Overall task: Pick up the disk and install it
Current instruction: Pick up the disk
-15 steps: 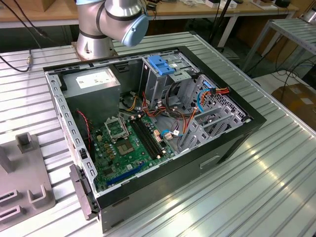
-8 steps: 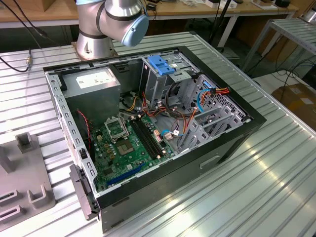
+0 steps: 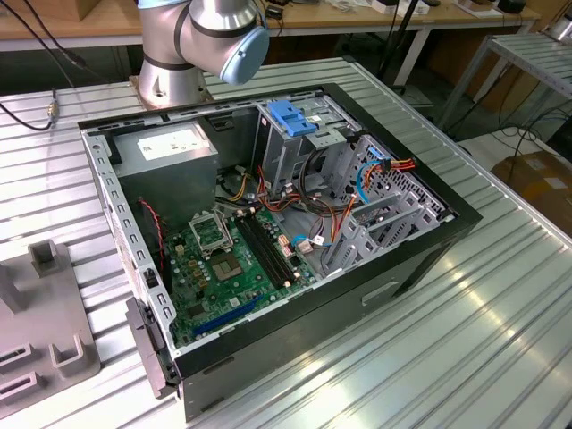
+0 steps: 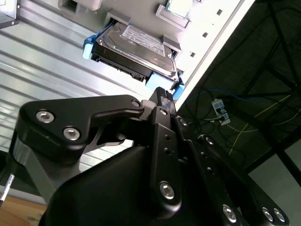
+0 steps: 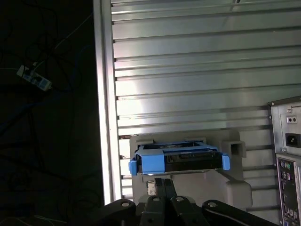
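Note:
The disk (image 5: 181,160) is a dark grey drive in a bright blue frame. It rests in a pale grey holder (image 5: 235,188) on the ribbed metal table, close to the table's edge. In the second wrist view the disk (image 4: 136,47) shows its labelled face, with blue corners at both ends. My gripper (image 5: 162,181) sits just short of the disk, its black fingers closed together and holding nothing. Its tip (image 4: 162,94) points at the disk's near edge without touching it.
The open computer case (image 3: 429,241) lies on the table with its motherboard (image 3: 223,259) exposed. A silver drive cage topped by a blue bracket (image 3: 293,116) stands at its back. The case's rear panel (image 5: 287,155) is beside the holder. The same grey holder (image 3: 45,331) sits at the exterior view's left.

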You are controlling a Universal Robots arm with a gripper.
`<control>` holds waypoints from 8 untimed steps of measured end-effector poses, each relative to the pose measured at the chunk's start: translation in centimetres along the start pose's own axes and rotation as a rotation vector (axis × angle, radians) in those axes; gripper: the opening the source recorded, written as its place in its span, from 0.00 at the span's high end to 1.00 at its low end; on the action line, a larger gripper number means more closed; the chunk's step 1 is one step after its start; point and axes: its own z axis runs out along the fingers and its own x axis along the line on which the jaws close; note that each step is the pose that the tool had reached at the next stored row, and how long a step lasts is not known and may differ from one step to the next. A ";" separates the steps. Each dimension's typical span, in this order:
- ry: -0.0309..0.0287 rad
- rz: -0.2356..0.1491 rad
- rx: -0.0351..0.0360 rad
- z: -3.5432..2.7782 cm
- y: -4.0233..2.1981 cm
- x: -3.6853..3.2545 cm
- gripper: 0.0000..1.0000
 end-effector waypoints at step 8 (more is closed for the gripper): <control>0.0050 -0.123 0.0012 0.01 0.00 0.00 0.90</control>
